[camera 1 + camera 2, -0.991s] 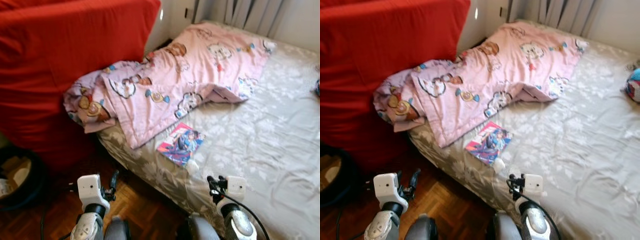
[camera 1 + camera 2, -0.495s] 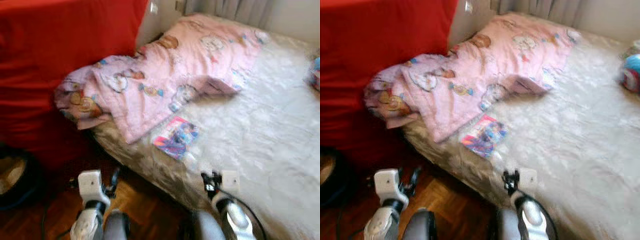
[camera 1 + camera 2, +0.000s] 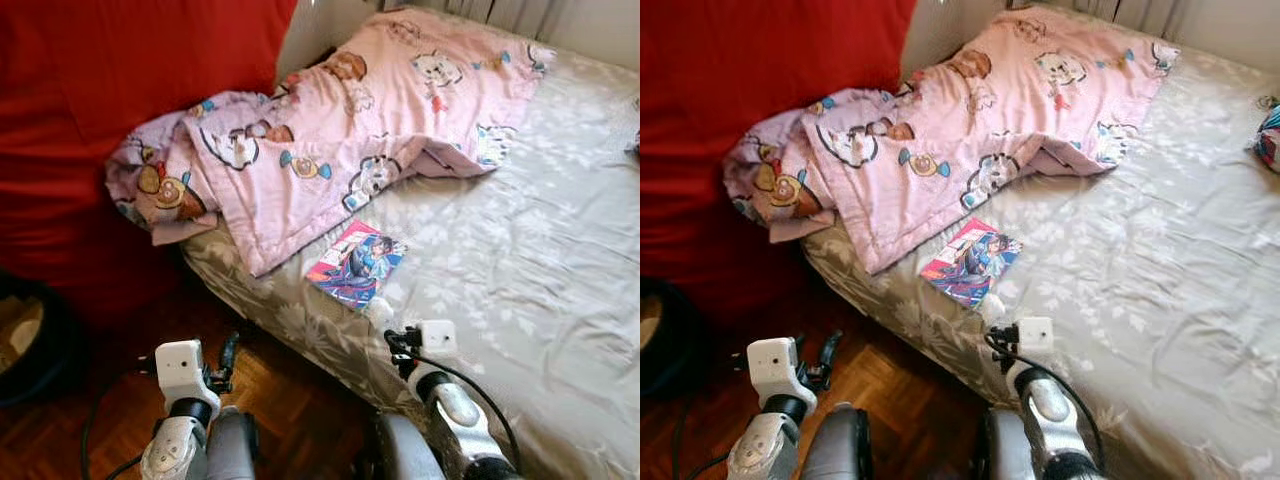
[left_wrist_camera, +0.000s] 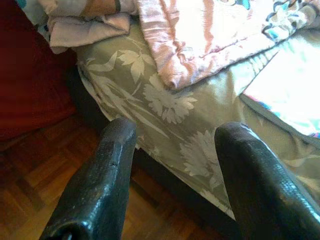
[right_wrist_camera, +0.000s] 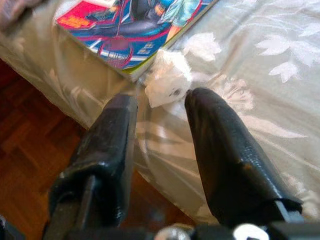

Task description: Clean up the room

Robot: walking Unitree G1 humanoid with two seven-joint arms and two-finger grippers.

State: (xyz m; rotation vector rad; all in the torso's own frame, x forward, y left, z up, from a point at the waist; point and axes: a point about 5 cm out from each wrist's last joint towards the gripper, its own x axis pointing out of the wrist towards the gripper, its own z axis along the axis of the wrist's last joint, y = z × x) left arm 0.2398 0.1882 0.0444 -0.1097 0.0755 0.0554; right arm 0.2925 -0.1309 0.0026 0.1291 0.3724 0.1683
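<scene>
Where the bed [image 3: 520,260] meets its near edge, a small crumpled white wad [image 5: 167,82] lies on the grey floral sheet, touching the near corner of a comic [image 3: 356,263]. The wad is pale, wrinkled and slightly glossy; whether it is paper or plastic cannot be told. The comic lies flat, its cover a bright print of red, blue and pink figures. The right gripper [image 5: 160,150] hovers just short of the wad, fingers [image 5: 225,160] spread, with the wad in line with the gap and nothing held. A pink cartoon-print blanket [image 3: 340,130] is bunched across the far-left part of the bed, one fold hanging over the left edge beside a red cushion [image 3: 110,110]. The left gripper [image 4: 175,175] hangs over the parquet floor [image 3: 290,410] by the bed's near-left corner, fingers [image 4: 95,190] apart and empty. A dark round basket [image 3: 30,345] stands on the floor at the far left; something tan lies inside, too cut off to identify.
</scene>
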